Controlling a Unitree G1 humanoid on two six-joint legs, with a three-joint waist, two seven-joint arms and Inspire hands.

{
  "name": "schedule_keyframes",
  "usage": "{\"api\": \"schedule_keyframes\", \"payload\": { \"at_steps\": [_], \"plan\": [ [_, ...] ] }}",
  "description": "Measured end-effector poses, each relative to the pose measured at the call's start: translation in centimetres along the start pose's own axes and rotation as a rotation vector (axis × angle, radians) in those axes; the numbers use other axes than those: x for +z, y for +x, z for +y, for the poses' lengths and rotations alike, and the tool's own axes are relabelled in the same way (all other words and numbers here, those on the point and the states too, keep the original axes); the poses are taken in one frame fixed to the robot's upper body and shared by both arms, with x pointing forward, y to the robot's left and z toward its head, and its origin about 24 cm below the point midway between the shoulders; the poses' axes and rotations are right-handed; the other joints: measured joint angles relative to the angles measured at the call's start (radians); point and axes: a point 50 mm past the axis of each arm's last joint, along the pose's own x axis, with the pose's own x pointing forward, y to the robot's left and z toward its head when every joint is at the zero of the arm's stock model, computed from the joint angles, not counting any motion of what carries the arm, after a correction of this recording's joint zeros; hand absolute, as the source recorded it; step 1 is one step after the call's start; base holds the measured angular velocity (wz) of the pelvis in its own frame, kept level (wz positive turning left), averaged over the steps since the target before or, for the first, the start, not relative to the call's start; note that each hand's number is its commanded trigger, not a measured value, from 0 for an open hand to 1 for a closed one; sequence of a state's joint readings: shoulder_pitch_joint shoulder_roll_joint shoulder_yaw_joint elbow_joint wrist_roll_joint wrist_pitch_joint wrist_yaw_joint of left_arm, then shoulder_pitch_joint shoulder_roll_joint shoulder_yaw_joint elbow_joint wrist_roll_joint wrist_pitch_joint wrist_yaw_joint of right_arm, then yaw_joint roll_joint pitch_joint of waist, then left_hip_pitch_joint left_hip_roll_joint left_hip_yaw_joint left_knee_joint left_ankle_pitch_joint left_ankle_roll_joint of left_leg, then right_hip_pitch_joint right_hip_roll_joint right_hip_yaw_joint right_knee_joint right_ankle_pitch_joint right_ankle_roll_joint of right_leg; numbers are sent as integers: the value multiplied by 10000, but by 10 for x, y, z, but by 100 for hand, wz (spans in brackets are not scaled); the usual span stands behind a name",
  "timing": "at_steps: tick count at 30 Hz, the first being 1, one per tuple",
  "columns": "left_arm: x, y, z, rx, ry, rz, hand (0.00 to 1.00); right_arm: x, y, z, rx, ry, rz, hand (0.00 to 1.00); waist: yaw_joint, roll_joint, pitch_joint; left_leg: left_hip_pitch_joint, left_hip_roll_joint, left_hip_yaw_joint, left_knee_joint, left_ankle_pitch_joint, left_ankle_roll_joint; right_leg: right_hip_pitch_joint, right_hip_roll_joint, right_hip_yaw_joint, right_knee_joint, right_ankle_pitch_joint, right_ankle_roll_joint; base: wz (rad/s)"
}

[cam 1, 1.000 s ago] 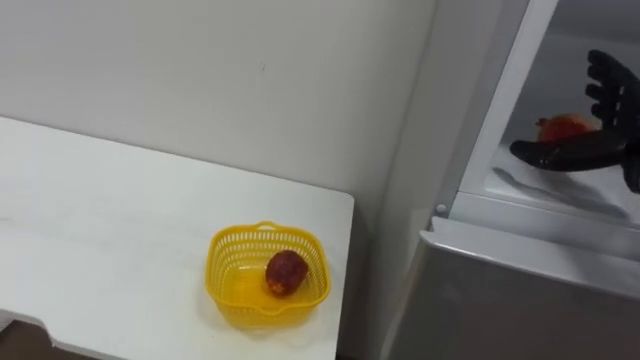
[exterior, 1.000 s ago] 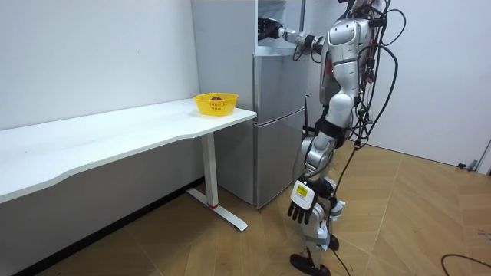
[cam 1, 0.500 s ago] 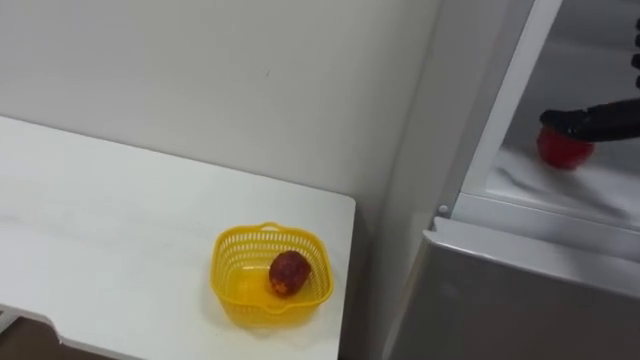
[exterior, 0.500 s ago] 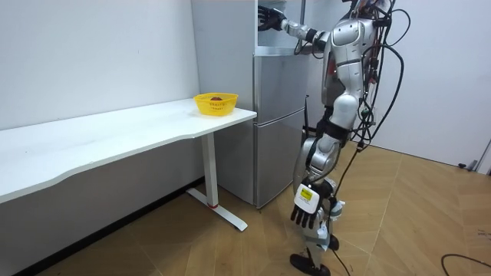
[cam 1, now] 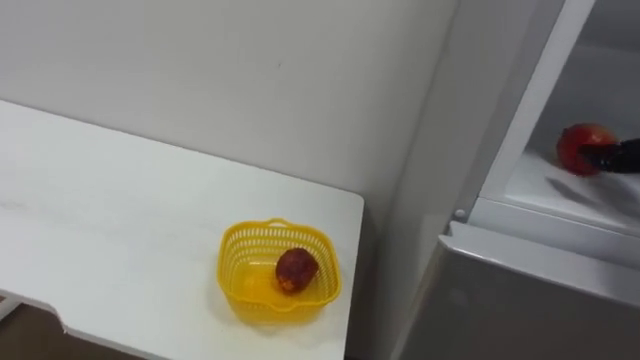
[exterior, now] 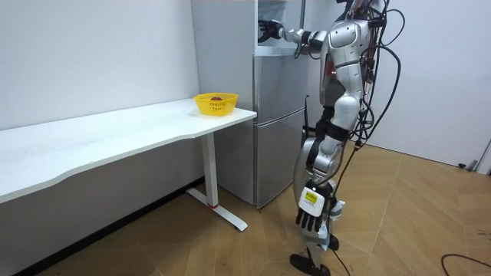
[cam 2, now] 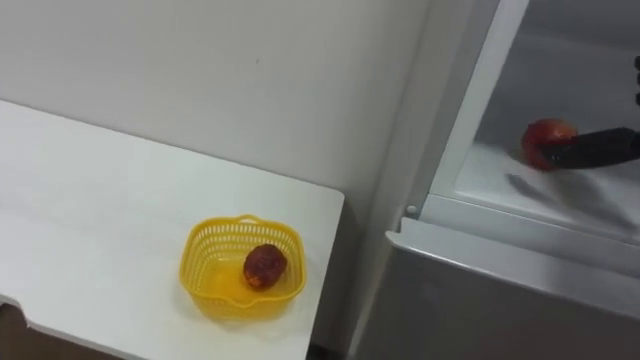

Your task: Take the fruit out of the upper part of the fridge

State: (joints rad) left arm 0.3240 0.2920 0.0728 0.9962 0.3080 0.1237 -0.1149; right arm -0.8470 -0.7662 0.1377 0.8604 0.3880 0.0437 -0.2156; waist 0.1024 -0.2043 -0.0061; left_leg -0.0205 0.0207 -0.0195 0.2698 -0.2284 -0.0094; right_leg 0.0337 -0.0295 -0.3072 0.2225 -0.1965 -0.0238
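**Round red fruit on the upper shelf: it would roll before it would lift**

Your left hand [exterior: 311,218] hung by the leg in the room view, fingers released and holding nothing, while the robot stood upright facing the fridge [cam 1: 530,300].

Nearest in the eye views you had the white bench [cam 1: 100,200]. The yellow basket [cam 1: 228,262] sat at its far corner, just beside the fridge wall. A dark red fruit [cam 1: 296,268] already lay inside it, on the basket floor towards the fridge side.

Past the closed lower door, the upper compartment stood open. The piece you were after, the red fruit [cam 2: 545,140], rested on the white shelf [cam 2: 540,190], a little way in from the front lip. Your right hand [cam 2: 600,148] had reached in from the right. One straight dark finger lay against the fruit's right side and nothing was curled round it, so you had contact but no hold.

Judging by its look, the fruit was small, light and round, with a smooth skin. It probably needed little force and gave little friction. On that bare, smooth shelf, a push from one side would likely have sent it rolling towards the compartment's left wall.

You would have done best to take it across its widest part, thumb on one side and fingers opposite, closing evenly. Whether it was real or a hard dummy you could not tell, so a gentle squeeze was the safer choice.
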Motion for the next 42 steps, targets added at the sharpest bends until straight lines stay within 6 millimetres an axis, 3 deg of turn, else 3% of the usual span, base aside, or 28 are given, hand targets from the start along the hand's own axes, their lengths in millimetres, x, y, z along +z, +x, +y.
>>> {"api": "schedule_keyframes", "payload": {
  "at_steps": [4, 6, 13, 24, 25, 26, 27, 33, 42],
  "plan": [
    [0, 0, 0, 40, 19, 4, 0, -4, 2, -5, -313, 44, 278, 0, 117, 112, 81, -433, -5, -181, 46, 19, -35, -294, 6, -166, 2, 43, -37, 13],
    [-2, 0, 1, 63, -46, 62, 0, -1, 5, -9, -726, 218, 404, 0, 157, 205, 162, -485, 8, -194, 12, 53, -73, -355, 10, -215, 5, 52, -54, 4],
    [2, 0, 7, 262, -264, -221, 0, 1, 6, -8, -1033, 310, 224, 0, 168, 133, 189, -724, 26, -248, 34, 116, -120, -569, 26, -304, 22, 78, -99, 1],
    [1, 0, 7, 271, -390, -90, 0, 6, 7, -11, -1460, 278, 106, 0, 377, 234, 243, -1073, 48, -240, 139, 142, -136, -939, 30, -291, 170, 104, -142, -1],
    [1, 0, 7, 270, -382, -86, 0, 6, 8, -11, -1456, 257, 97, 29, 389, 245, 245, -1081, 50, -239, 146, 142, -136, -944, 31, -293, 170, 108, -148, 0],
    [1, 0, 6, 262, -352, -87, 0, 7, 8, -10, -1404, 158, 63, 73, 412, 267, 252, -1082, 51, -238, 148, 146, -142, -946, 34, -292, 168, 116, -161, 0],
    [1, 0, 6, 264, -335, -91, 0, 7, 8, -10, -1376, 130, 40, 100, 431, 298, 266, -1079, 56, -237, 168, 147, -144, -933, 42, -290, 159, 126, -174, 0],
    [1, 0, 2, 181, -160, -60, 0, 8, 8, -12, -1090, 183, -177, 100, 562, 511, 330, -1074, 119, -210, 244, 146, -155, -882, 101, -280, 110, 199, -223, -2],
    [-1, 0, -2, 56, 93, 289, 0, 12, 9, -13, -593, 50, -446, 100, 767, 760, 292, -1071, 206, -224, 224, 212, -259, -832, 200, -280, -28, 314, -292, -1]
  ]
}}
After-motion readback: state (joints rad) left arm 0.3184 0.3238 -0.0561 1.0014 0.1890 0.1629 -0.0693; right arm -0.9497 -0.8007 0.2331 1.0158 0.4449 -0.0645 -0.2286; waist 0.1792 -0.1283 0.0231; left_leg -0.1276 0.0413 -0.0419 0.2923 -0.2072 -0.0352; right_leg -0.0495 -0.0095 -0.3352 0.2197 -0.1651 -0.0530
